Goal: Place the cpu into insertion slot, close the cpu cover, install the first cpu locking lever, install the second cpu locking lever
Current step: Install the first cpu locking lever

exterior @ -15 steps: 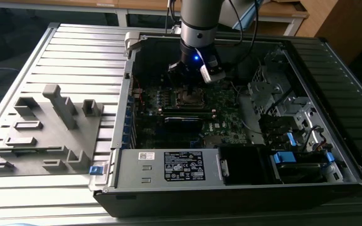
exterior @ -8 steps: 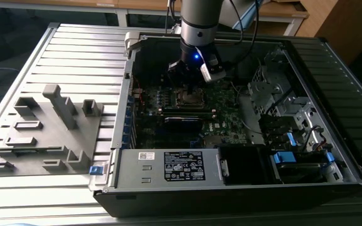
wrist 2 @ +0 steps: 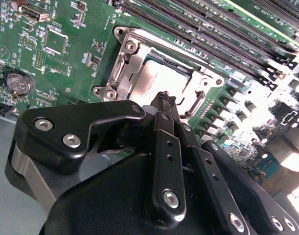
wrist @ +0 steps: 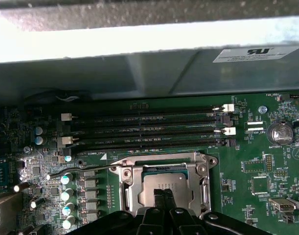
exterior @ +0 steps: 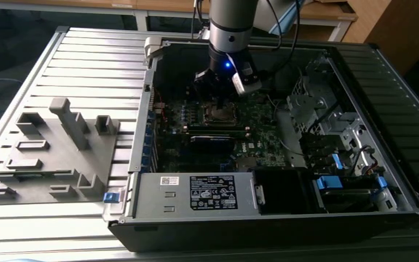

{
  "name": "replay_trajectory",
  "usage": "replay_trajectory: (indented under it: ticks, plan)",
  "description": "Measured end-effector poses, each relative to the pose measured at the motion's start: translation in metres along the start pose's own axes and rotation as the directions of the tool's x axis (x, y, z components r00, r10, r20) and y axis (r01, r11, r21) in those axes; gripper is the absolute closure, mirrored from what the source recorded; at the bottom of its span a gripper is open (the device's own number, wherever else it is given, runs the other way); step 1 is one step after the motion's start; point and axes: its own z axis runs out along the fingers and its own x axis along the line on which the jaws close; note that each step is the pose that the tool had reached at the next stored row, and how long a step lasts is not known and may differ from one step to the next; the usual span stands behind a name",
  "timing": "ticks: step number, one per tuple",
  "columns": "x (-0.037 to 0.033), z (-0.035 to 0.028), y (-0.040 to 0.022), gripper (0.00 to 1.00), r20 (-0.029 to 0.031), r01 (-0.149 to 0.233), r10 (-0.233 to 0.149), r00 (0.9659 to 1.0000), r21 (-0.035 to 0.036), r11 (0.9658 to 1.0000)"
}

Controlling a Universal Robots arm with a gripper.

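**Cpu (wrist: 179, 185) seated under its cover, fingers (wrist 2: 164, 132) shut above it**

Lies flat in the insertion slot (exterior: 222, 114), silvery top facing up out of the open case. Square, so without a long axis; aligned edge for edge with the memory slots (wrist: 149, 129). Framed by the cpu cover (wrist: 161, 160), down flat around it. Set on the green board (wrist: 247, 196), in the half toward the far wall of the computer case (exterior: 282, 229) in the exterior view.

Fingers pressed together, gripping nothing, tips just over the chip's top; contact unclear. Thin wire locking lever (wrist: 85, 170) reaching from the cover's corner out past a row of capacitors; latched or not, cannot tell.

Case resting on a grey slatted metal worktop (exterior: 85, 65), toward the edge on the exterior view's right. Grey moulded fixture (exterior: 57, 153) near the opposite edge. Wooden furniture (exterior: 384, 22) beyond the worktop's far edge.
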Motion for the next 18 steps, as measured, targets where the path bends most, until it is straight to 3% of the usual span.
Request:
replay_trajectory:
  ticks: [18]
  plan:
    - [-0.0001,-0.0044,0.0001,0.89,-0.0001,0.000,0.000,1.0000,0.0001,1.0000]
